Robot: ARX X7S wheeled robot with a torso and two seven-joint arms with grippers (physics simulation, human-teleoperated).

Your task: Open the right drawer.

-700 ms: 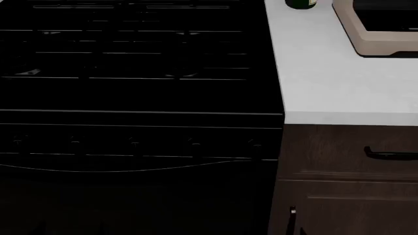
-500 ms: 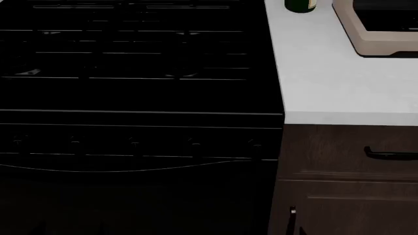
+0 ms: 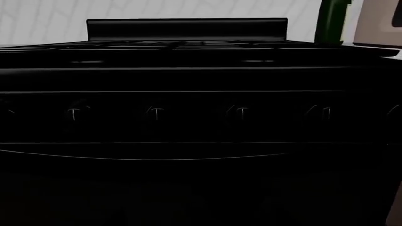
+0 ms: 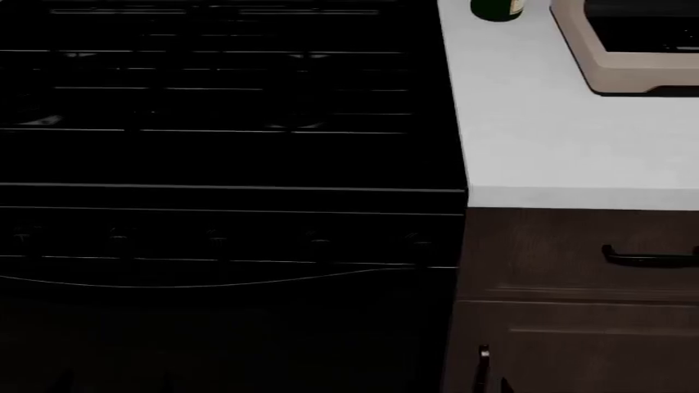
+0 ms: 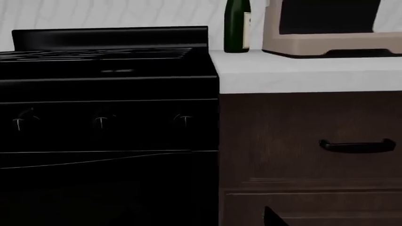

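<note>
View shifted slightly right; right drawer shut, grippers barely seen.

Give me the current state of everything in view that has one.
right drawer: closed, bar handle untouched.
cabinet door below it: closed.
oven door: closed.
green bottle: upright on the white countertop.
beige microwave: door shut.
Both grippers show only as fingertips at the bottom edge.

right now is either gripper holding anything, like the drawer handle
Nothing can be seen held: only the grippers' fingertips appear, with nothing between them. The right drawer is shut, and its black bar handle is untouched.
</note>
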